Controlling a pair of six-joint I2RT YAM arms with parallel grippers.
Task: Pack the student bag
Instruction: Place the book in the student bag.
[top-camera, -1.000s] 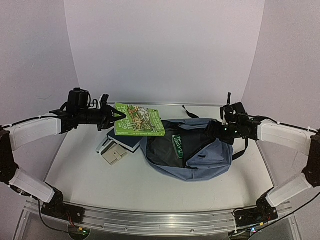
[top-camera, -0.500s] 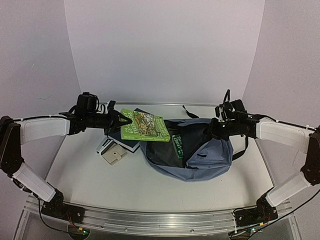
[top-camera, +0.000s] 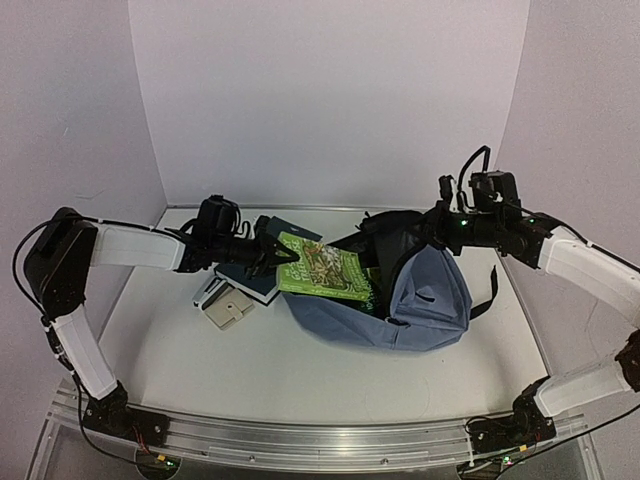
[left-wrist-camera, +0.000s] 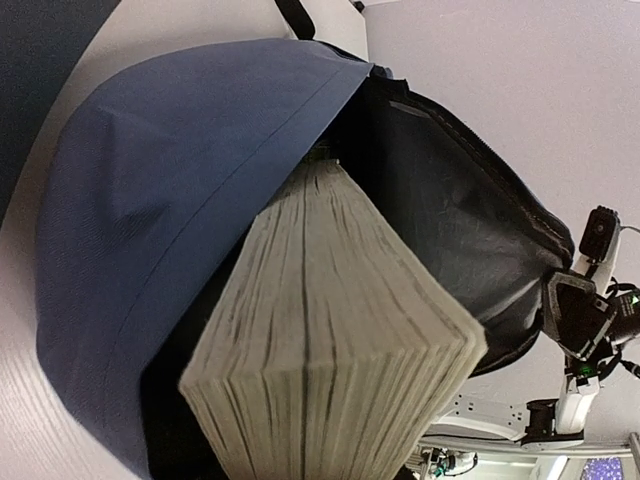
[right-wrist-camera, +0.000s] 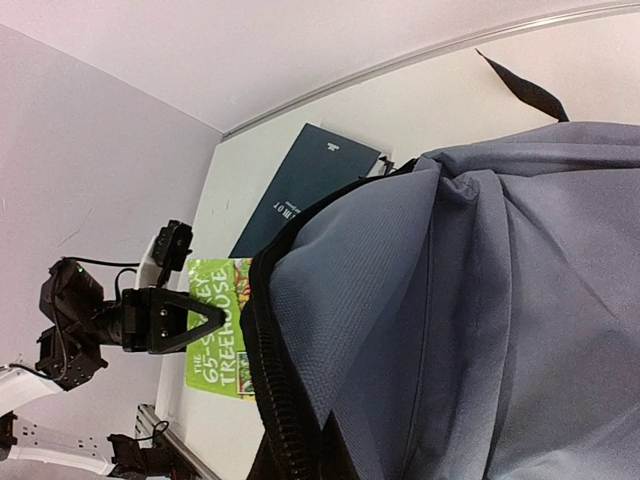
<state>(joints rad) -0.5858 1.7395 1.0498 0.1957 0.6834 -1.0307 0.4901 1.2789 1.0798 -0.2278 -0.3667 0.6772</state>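
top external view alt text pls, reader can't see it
The left gripper holds a green book at the mouth of the grey-blue backpack, whose upper edge the right gripper holds raised. A dark blue book and a beige object lie on the table nearby.

Pale lilac walls on three sides; white table; even light.

A: We log the student bag as matt grey-blue woven cloth, fine grain; its lining darker, with a faint sheen.
B: Agreed. We read the green book cover as glossy; its page block is matt, yellowed paper, ridged.
A: We enter the worktop as smooth, matt white; the zipper as black ribbed teeth; the dark blue book cover as matt.
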